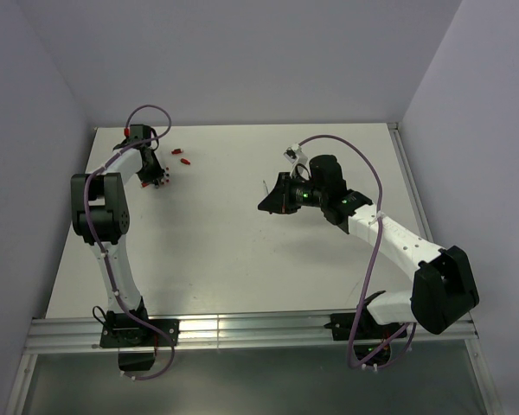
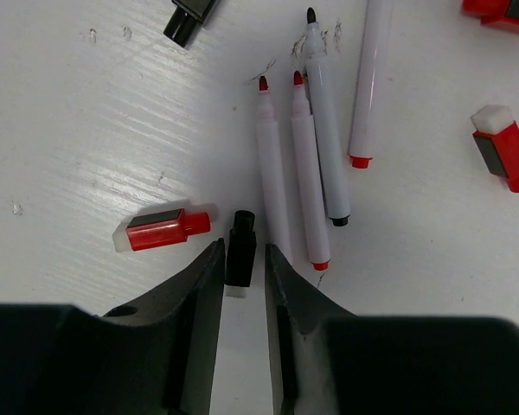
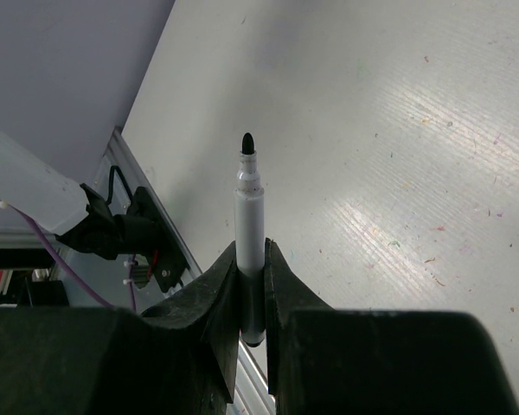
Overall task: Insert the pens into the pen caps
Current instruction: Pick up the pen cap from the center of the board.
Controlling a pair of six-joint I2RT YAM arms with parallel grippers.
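Observation:
In the left wrist view several white pens (image 2: pixel 304 173) lie side by side on the table, tips pointing away. A black pen cap (image 2: pixel 240 249) lies between the fingers of my left gripper (image 2: pixel 240 259). The jaws stand open around it, with a gap on the right side. Red pen caps lie at the left (image 2: pixel 160 230) and at the right (image 2: pixel 502 149), and another black cap (image 2: pixel 190 19) lies at the top. My right gripper (image 3: pixel 252 259) is shut on a white pen (image 3: pixel 249 207) held above the table, its black tip pointing away from the jaws. From above, the left gripper (image 1: pixel 158 179) is at the far left and the right gripper (image 1: pixel 268 203) is mid-table.
Two red caps (image 1: pixel 181 156) lie just right of the left gripper near the far edge. Purple cables (image 1: pixel 376 186) loop over both arms. Grey walls close in the table on three sides, and a metal rail (image 1: pixel 242 328) runs along the near edge.

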